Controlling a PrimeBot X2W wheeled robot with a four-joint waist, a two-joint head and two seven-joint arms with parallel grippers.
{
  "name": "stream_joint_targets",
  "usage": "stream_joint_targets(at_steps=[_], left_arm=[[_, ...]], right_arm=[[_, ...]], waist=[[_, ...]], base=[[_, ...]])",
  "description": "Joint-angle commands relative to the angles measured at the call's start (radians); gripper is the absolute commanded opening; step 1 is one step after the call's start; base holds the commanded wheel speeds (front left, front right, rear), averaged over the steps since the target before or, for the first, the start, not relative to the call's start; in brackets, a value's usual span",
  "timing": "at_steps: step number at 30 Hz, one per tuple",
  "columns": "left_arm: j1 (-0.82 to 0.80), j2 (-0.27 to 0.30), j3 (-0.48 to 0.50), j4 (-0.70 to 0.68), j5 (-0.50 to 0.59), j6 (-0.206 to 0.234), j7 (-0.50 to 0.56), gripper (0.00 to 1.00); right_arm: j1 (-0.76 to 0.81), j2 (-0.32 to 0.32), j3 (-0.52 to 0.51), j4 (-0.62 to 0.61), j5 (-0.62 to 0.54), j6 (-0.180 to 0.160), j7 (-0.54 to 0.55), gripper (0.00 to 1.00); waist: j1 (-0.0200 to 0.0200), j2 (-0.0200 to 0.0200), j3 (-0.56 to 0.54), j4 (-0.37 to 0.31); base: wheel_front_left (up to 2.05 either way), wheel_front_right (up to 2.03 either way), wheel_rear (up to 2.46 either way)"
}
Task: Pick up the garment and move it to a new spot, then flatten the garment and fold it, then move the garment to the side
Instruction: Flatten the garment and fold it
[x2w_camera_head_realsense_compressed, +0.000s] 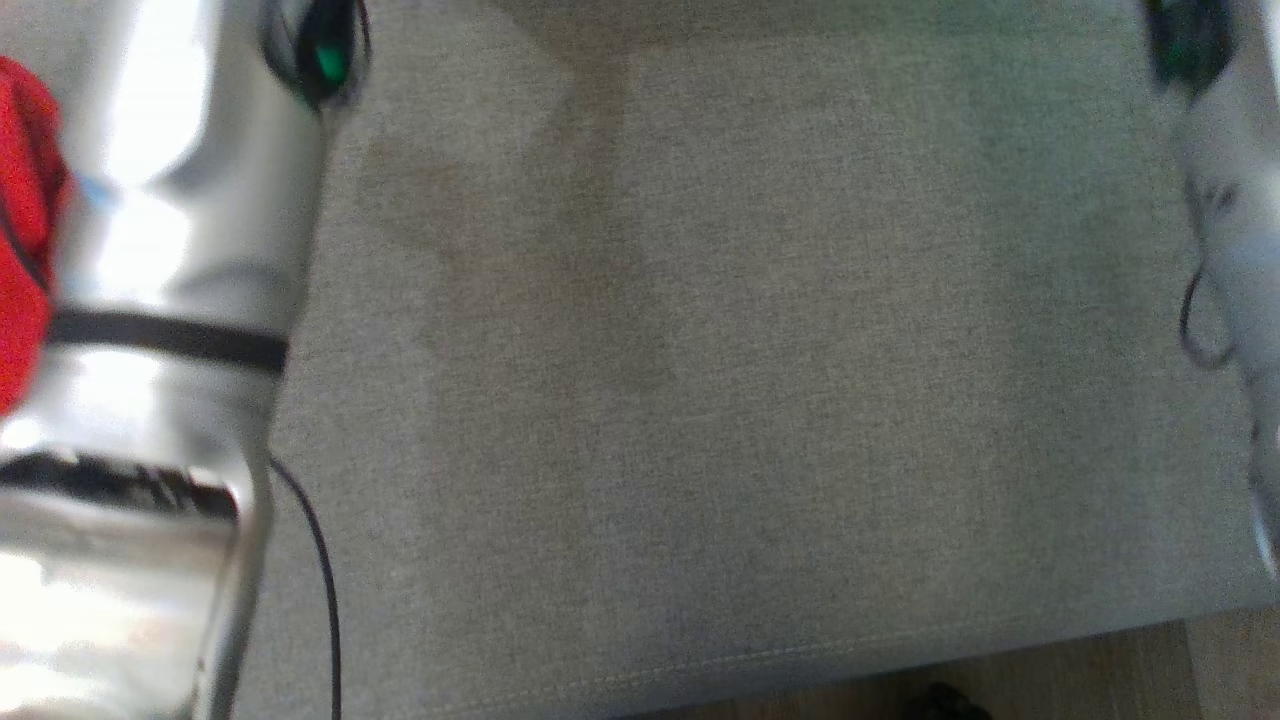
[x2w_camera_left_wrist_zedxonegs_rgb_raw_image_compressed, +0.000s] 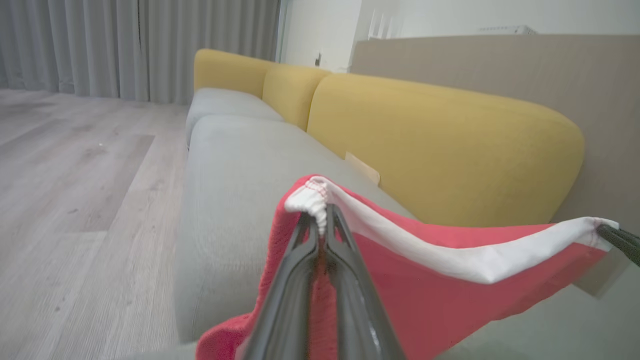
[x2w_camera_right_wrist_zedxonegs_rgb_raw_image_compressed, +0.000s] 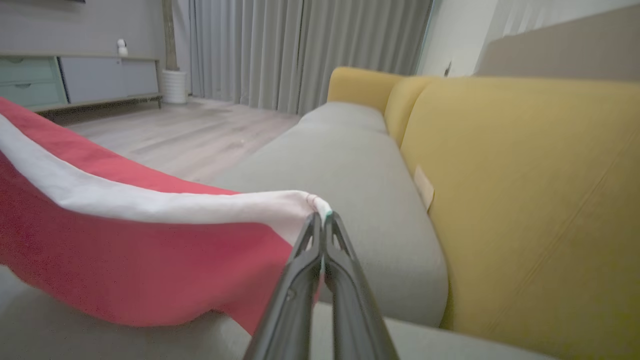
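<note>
The garment (x2w_camera_left_wrist_zedxonegs_rgb_raw_image_compressed: 450, 290) is red cloth with a white band along its top edge, stretched in the air above the grey sofa seat (x2w_camera_left_wrist_zedxonegs_rgb_raw_image_compressed: 235, 165). My left gripper (x2w_camera_left_wrist_zedxonegs_rgb_raw_image_compressed: 322, 220) is shut on one bunched white corner. My right gripper (x2w_camera_right_wrist_zedxonegs_rgb_raw_image_compressed: 322, 220) is shut on the other white corner, and the garment (x2w_camera_right_wrist_zedxonegs_rgb_raw_image_compressed: 125, 250) sags away from it to the left. In the left wrist view, the right gripper's fingertips (x2w_camera_left_wrist_zedxonegs_rgb_raw_image_compressed: 617, 237) show at the far right edge, pinching the band. In the head view, a strip of the red garment (x2w_camera_head_realsense_compressed: 25, 230) peeks out behind my pale left forearm (x2w_camera_head_realsense_compressed: 170, 300).
Yellow back cushions (x2w_camera_left_wrist_zedxonegs_rgb_raw_image_compressed: 440, 150) run along the sofa behind the seat. The head view looks down on the grey seat cushion (x2w_camera_head_realsense_compressed: 720, 380), its front edge at the bottom, with wood floor (x2w_camera_head_realsense_compressed: 1000, 680) below. Wood floor (x2w_camera_left_wrist_zedxonegs_rgb_raw_image_compressed: 75, 175), grey curtains (x2w_camera_right_wrist_zedxonegs_rgb_raw_image_compressed: 300, 50) and a low cabinet (x2w_camera_right_wrist_zedxonegs_rgb_raw_image_compressed: 75, 80) lie beyond.
</note>
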Motion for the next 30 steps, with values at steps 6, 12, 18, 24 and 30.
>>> stream_joint_targets(at_steps=[6, 12, 18, 24, 30], left_arm=[[0.203, 0.045, -0.058, -0.123, -0.022, -0.006, -0.005, 0.00], [0.412, 0.135, -0.210, -0.180, -0.040, -0.006, -0.005, 0.00], [0.507, 0.189, -0.325, -0.220, -0.062, -0.006, -0.005, 0.00], [0.579, 0.214, -0.367, -0.253, -0.076, -0.006, -0.005, 0.00], [0.666, 0.234, -0.399, -0.299, -0.080, -0.006, -0.005, 0.00]], right_arm=[[0.135, -0.048, 0.232, -0.003, 0.197, -0.001, 0.019, 0.00], [0.245, -0.191, 0.510, -0.112, 0.392, -0.001, 0.136, 0.00], [0.272, -0.323, 0.688, -0.217, 0.524, -0.001, 0.218, 0.00], [0.285, -0.431, 0.841, -0.315, 0.643, -0.001, 0.277, 0.00], [0.336, -0.506, 0.904, -0.406, 0.716, -0.001, 0.353, 0.00]], waist=[[-0.0001, 0.0000, -0.084, 0.019], [-0.0001, 0.0000, -0.161, 0.028], [-0.0001, 0.0000, -0.204, 0.033], [-0.0001, 0.0000, -0.261, 0.034], [-0.0001, 0.0000, -0.338, 0.034]], base=[[0.00, 0.00, 0.00], [0.00, 0.00, 0.00], [0.00, 0.00, 0.00], [0.00, 0.00, 0.00], [0.00, 0.00, 0.00]])
